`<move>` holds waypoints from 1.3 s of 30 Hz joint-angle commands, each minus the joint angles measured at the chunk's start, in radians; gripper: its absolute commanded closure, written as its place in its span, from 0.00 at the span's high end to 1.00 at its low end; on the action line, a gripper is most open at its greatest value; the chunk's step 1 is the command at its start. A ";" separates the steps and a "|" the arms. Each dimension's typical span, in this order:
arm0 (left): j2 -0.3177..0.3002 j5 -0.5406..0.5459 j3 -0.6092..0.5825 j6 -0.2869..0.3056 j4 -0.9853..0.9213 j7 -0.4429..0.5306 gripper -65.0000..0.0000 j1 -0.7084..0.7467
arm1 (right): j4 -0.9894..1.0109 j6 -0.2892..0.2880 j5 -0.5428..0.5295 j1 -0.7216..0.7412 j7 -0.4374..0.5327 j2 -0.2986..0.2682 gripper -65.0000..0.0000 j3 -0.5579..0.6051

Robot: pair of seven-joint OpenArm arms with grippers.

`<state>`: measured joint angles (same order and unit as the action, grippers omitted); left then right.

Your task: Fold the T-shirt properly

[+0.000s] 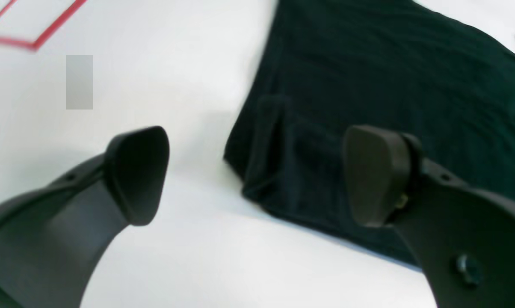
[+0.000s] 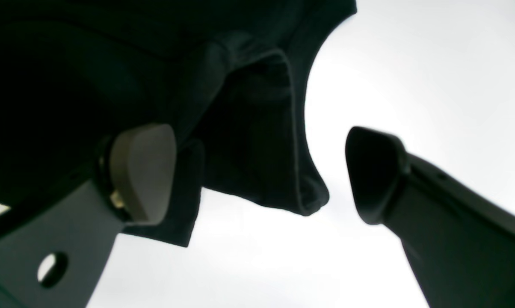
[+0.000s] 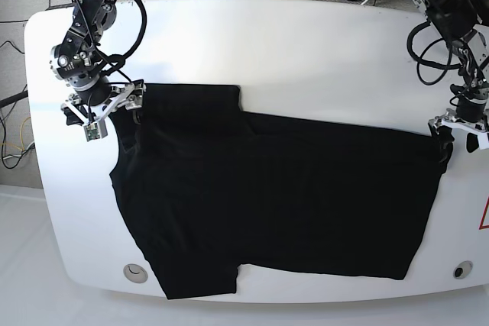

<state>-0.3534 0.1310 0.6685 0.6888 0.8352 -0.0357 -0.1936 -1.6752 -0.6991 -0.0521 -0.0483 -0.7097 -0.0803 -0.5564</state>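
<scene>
Black pads of left end effector [image 1: 257, 175] spread wide, empty, straddling the hem corner of the T-shirt [image 3: 283, 204]. Right end effector [image 2: 261, 175] likewise released, astride the folded shoulder corner. Shirt flat on white worktop [image 3: 306, 59], one long side already folded in. Next: lower, pinch both corners together. No readable writing or labels.

T-shirt [image 3: 290, 196] is showing plain black; table [image 3: 306, 59] is showing white, with red line markings [image 1: 39, 34].

No readable text

No words, labels or numbers can be read on anything in any view.
</scene>
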 commanded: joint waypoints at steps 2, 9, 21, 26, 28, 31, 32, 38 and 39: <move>-0.022 0.019 -0.013 0.009 -0.029 0.036 0.95 -0.040 | -0.019 0.001 -0.015 0.012 0.026 -0.013 0.90 -0.003; -0.032 0.019 -0.016 0.009 -0.073 0.038 0.95 -0.066 | -0.019 0.001 -0.016 0.012 0.026 -0.013 0.90 -0.003; -0.032 0.019 -0.016 0.009 -0.106 0.038 0.95 -0.097 | -0.019 0.001 -0.016 0.012 0.026 -0.013 0.90 -0.003; -0.032 0.019 -0.037 0.009 -0.107 0.038 0.95 -0.097 | -0.019 0.001 -0.016 0.012 0.026 -0.013 0.90 -0.004; -0.032 0.020 -0.054 0.004 -0.104 0.038 0.95 -0.097 | -0.019 0.001 -0.016 0.012 0.026 -0.013 0.90 -0.004; -0.031 0.022 -0.060 -0.030 -0.100 0.038 0.95 -0.097 | -0.019 0.001 -0.016 0.011 0.025 -0.011 0.90 -0.004; -0.031 0.022 -0.060 -0.047 -0.100 0.038 0.95 -0.097 | -0.019 0.001 -0.016 0.011 0.025 -0.011 0.90 -0.004; -0.031 0.022 -0.063 -0.080 -0.101 0.038 0.94 -0.096 | -0.019 0.001 -0.018 -0.002 0.023 -0.009 0.90 -0.023; -0.031 0.022 -0.065 -0.080 -0.100 0.038 0.94 -0.094 | -0.021 0.001 -0.018 -0.005 0.025 -0.006 0.90 -0.026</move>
<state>-0.3614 0.1345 0.6056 0.6022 0.7162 -0.0280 -0.2684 -1.6752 -0.6994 -0.0559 -0.0544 -0.7094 -0.0799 -0.5747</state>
